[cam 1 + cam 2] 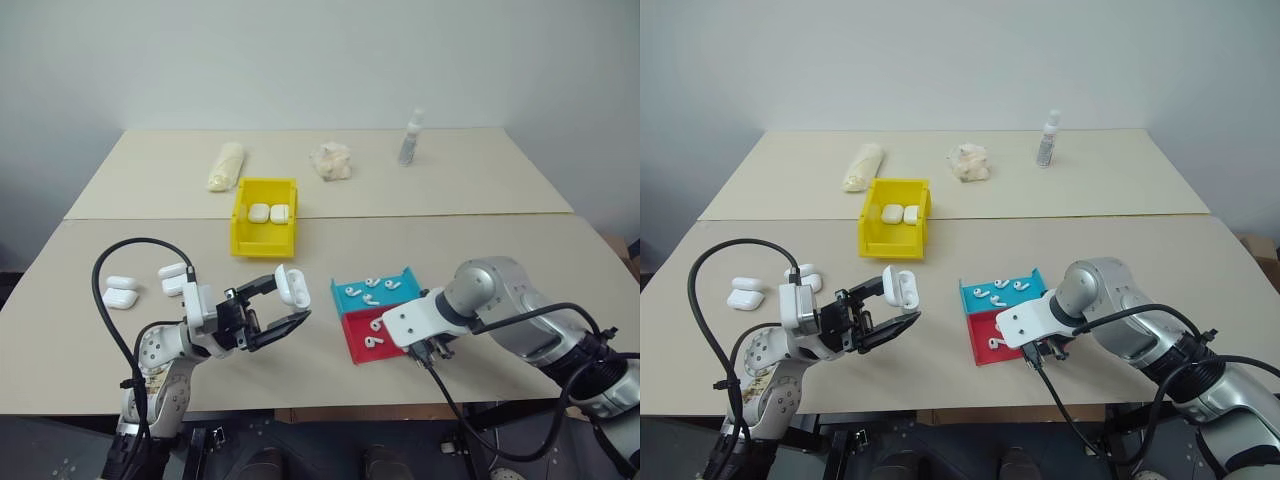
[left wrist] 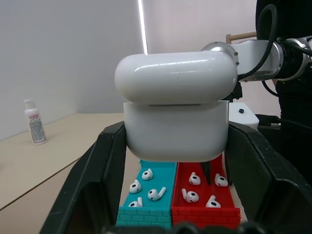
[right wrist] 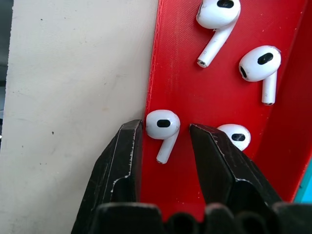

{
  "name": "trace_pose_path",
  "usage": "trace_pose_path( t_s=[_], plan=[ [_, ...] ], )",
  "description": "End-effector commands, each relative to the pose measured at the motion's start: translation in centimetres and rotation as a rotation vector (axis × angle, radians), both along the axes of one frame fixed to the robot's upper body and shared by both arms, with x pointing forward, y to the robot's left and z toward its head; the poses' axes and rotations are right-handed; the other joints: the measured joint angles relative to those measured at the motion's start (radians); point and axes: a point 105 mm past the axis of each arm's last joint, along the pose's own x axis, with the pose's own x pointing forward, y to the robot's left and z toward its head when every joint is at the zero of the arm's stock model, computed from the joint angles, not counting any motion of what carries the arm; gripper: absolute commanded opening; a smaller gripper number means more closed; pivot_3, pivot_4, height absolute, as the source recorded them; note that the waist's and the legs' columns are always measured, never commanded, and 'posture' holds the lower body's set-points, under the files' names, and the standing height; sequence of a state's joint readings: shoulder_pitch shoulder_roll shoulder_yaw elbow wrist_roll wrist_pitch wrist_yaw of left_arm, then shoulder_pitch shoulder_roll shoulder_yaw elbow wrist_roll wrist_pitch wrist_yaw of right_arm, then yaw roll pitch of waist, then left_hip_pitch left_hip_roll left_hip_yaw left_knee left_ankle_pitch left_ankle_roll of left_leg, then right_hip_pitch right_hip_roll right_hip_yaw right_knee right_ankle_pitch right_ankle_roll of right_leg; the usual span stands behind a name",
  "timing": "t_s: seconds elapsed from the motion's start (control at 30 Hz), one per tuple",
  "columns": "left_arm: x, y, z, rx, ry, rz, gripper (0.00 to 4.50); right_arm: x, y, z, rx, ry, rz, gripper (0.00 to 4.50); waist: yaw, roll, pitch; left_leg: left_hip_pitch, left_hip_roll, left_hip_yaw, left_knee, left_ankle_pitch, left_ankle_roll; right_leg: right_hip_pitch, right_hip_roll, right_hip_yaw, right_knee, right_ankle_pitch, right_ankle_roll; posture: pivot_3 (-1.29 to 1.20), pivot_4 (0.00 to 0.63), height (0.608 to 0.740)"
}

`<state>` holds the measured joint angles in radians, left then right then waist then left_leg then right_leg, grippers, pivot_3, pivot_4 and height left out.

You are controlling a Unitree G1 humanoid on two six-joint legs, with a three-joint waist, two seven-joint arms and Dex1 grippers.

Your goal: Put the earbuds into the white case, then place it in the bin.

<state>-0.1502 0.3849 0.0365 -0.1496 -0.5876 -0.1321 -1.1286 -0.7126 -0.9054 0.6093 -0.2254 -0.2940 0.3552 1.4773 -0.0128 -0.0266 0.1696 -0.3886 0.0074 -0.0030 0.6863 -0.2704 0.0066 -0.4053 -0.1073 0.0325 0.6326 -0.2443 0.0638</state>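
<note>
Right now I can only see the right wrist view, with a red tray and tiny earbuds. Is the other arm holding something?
Observer: Yes, the left pincer is shut on a white case, held up off the table.
Operator: Where's the bin it goes in?
Observer: The yellow bin sits farther back on the table, with two cases already inside.
Operator: Are there more earbuds anywhere?
Observer: A blue tray right beside the red tray holds four more earbuds.
</note>
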Motion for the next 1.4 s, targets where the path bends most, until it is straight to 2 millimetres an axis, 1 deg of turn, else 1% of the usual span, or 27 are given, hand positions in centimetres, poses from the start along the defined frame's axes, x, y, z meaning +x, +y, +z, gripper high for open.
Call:
trace_pose_path(
  t_s=[0.03,0.63,0.73,1.07,1.17,1.2,1.4],
  plan=[
    [-0.6,-0.2,0.9,0.000,-0.059,-0.010,2.75,0.3,0.2,1.6,0.016,-0.048,0.022,1.87,0.000,0.000,0.000,0.000,0.000,0.000,0.000,0.000,0.000,0.000,0.000,0.000,0.000,0.000,0.000,0.00,0.150,0.740],
    [-0.7,-0.2,0.9,0.007,-0.056,-0.010,2.75,0.0,0.1,1.3,0.008,-0.042,0.031,1.87,0.000,0.000,0.000,0.000,0.000,0.000,0.000,0.000,0.000,0.000,0.000,0.000,0.000,0.000,0.000,0.00,0.150,0.740],
    [-0.7,-0.2,0.9,0.007,-0.057,-0.010,2.75,-0.1,0.3,1.3,0.015,-0.043,0.037,1.30,0.000,0.000,0.000,0.000,0.000,0.000,0.000,0.000,0.000,0.000,0.000,0.000,0.000,0.000,0.000,0.00,0.150,0.740],
    [-0.6,-0.2,0.9,0.010,-0.056,-0.009,2.75,-0.2,0.1,1.3,0.006,-0.045,0.038,1.30,0.000,0.000,0.000,0.000,0.000,0.000,0.000,0.000,0.000,0.000,0.000,0.000,0.000,0.000,0.000,0.00,0.150,0.740],
    [-0.6,-0.2,0.9,0.009,-0.056,-0.009,2.75,-0.5,0.2,1.3,0.008,-0.035,0.048,0.73,0.000,0.000,0.000,0.000,0.000,0.000,0.000,0.000,0.000,0.000,0.000,0.000,0.000,0.000,0.000,0.00,0.150,0.740],
    [-0.6,-0.2,0.9,0.009,-0.056,-0.009,2.75,-0.6,0.2,1.4,0.012,-0.033,0.053,0.63,0.000,0.000,0.000,0.000,0.000,0.000,0.000,0.000,0.000,0.000,0.000,0.000,0.000,0.000,0.000,0.00,0.150,0.740],
    [-0.6,-0.3,0.9,0.006,-0.055,-0.014,2.75,-0.9,0.3,1.8,0.019,-0.043,0.054,0.63,0.000,0.000,0.000,0.000,0.000,0.000,0.000,0.000,0.000,0.000,0.000,0.000,0.000,0.000,0.000,0.00,0.150,0.740]
  ],
)
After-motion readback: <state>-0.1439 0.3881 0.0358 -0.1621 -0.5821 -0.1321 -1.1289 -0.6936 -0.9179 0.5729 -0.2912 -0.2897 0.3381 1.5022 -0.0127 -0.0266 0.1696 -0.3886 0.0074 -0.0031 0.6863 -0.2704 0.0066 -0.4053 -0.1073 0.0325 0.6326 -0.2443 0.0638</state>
